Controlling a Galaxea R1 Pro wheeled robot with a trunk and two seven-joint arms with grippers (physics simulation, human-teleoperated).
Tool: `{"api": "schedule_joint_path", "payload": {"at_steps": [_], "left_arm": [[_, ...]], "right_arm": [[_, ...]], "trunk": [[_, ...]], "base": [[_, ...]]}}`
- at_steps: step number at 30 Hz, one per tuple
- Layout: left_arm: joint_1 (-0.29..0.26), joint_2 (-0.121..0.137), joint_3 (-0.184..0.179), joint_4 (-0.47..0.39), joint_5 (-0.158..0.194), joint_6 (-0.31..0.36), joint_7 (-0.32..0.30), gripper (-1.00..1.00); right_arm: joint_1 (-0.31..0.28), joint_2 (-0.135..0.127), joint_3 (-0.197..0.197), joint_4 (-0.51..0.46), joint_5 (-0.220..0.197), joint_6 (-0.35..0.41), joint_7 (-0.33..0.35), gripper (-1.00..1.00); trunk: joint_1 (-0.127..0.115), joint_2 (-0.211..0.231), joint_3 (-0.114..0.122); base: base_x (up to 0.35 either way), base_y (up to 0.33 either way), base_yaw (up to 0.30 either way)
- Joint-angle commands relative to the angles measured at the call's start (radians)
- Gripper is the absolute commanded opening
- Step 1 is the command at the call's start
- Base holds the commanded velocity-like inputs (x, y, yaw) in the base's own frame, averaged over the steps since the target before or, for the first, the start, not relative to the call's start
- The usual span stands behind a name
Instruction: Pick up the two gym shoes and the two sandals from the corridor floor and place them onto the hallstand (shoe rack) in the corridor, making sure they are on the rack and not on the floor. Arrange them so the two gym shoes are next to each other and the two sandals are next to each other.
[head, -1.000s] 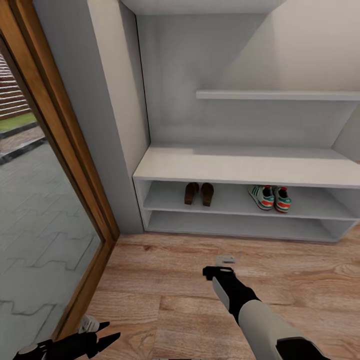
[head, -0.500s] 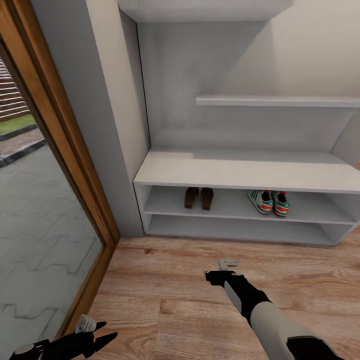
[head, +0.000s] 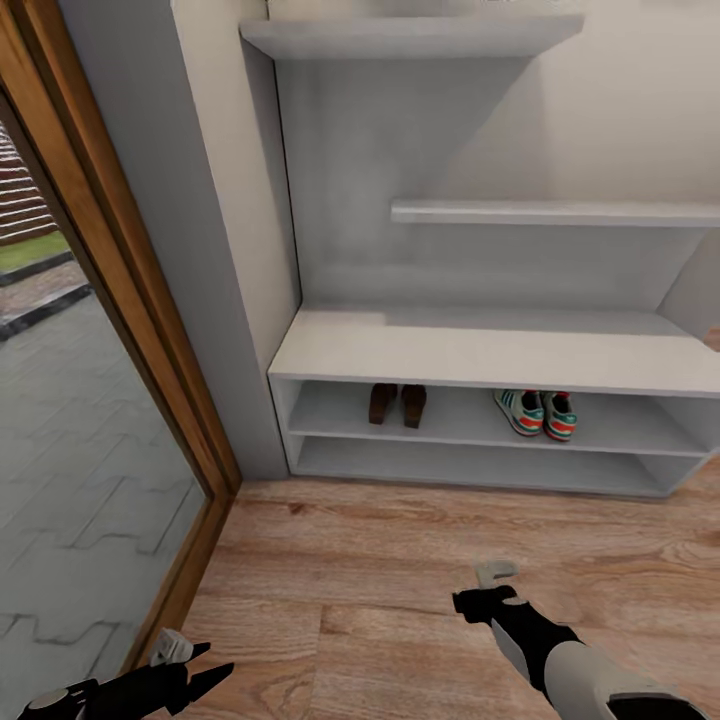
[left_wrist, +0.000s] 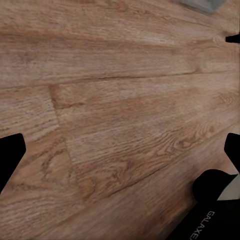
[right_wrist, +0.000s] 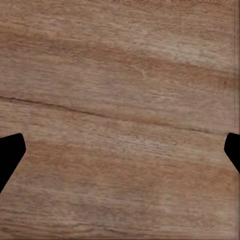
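My left gripper (head: 205, 667): low in the lower left of the head view, black fingers spread apart, holding nothing, hanging over the light brown wood-plank floor (head: 380, 590); in the left wrist view the two dark fingertips (left_wrist: 9, 155) sit at opposite edges of the frame with bare planks between them
My right gripper (head: 490, 585): lower right of centre in the head view, at the end of my black-and-white forearm, pointing down at the planks; from the head view I cannot tell how wide it stands, but in the right wrist view its dark fingertips (right_wrist: 10, 150) sit far apart at the frame edges, nothing between them but wood grain
Brown leather sandals (head: 398, 403): side by side, just touching or nearly so, on the upper tier inside the light-grey two-tier bench of the hallstand (head: 480, 350), left of centre; long axes run front to back into the shelf
White sneakers with green stripes and red-orange patches (head: 536, 412): side by side on the same tier, right of centre, well apart from the sandals; long axes run front to back, angled slightly
Grey wall shelves (head: 550, 212): two, staggered above the bench top
Wooden door frame (head: 120, 300): along the left edge, grey paving behind it
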Motion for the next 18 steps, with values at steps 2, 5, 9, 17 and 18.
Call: {"api": "schedule_joint_path", "payload": {"at_steps": [2, 5, 9, 17, 18], "left_arm": [[-0.001, -0.002, 0.008, -0.001, -0.01, -0.002, -0.003, 1.0], [-0.001, -0.003, 0.008, -0.001, -0.01, -0.002, -0.001, 1.0], [0.0, -0.003, 0.009, -0.001, -0.01, -0.002, 0.002, 1.0], [0.005, -0.003, 0.006, 0.002, -0.011, -0.005, 0.022, 1.0], [0.007, -0.003, 0.006, 0.002, -0.011, -0.006, 0.029, 1.0]], "right_arm": [[0.017, -0.014, 0.002, 0.031, 0.013, -0.07, -0.001, 1.0], [0.04, -0.021, 0.003, 0.062, 0.016, -0.131, -0.001, 1.0], [0.082, -0.025, 0.003, 0.089, 0.017, -0.202, -0.001, 1.0], [0.152, -0.029, 0.004, 0.101, 0.018, -0.298, -0.001, 1.0], [0.159, -0.029, 0.004, 0.101, 0.018, -0.312, -0.001, 1.0]], "trunk": [[-0.008, 0.014, 0.006], [-0.019, 0.035, 0.015], [-0.035, 0.063, 0.028], [-0.065, 0.119, 0.053], [-0.069, 0.126, 0.056]], "base": [[0.0, 0.0, 0.0], [0.0, 0.0, 0.0], [0.0, 0.0, 0.0], [0.0, 0.0, 0.0], [0.0, 0.0, 0.0]]}}
